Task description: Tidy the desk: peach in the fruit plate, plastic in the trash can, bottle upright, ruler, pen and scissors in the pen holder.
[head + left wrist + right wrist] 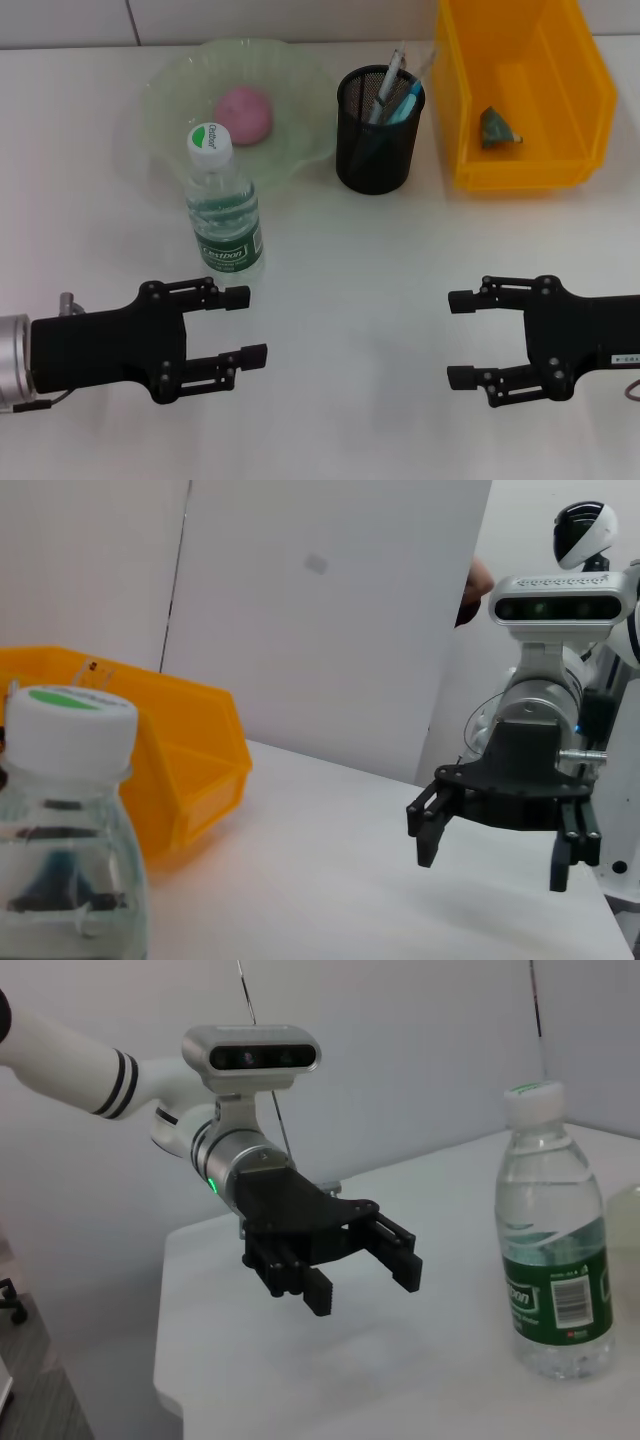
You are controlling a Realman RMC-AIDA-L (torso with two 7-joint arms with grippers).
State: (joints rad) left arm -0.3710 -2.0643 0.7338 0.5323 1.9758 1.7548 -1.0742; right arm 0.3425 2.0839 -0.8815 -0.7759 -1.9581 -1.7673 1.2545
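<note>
A pink peach (245, 113) lies in the pale green fruit plate (165, 95) at the back. The clear bottle (222, 205) with a white and green cap stands upright in front of the plate; it shows too as the bottle (70, 810) and the bottle (550, 1270). The black mesh pen holder (378, 130) holds a pen (388, 85) and blue-handled items; I cannot make out the ruler or scissors among them. Crumpled greenish plastic (498, 128) lies inside the yellow trash can (590, 80). My left gripper (255, 325) hangs open just below the bottle. My right gripper (452, 339) is open at the front right.
The yellow trash can (190, 770) stands right of the pen holder at the back right. The other arm's gripper appears in each wrist view: the right gripper (490, 865) and the left gripper (365, 1288), both over the white table (350, 250).
</note>
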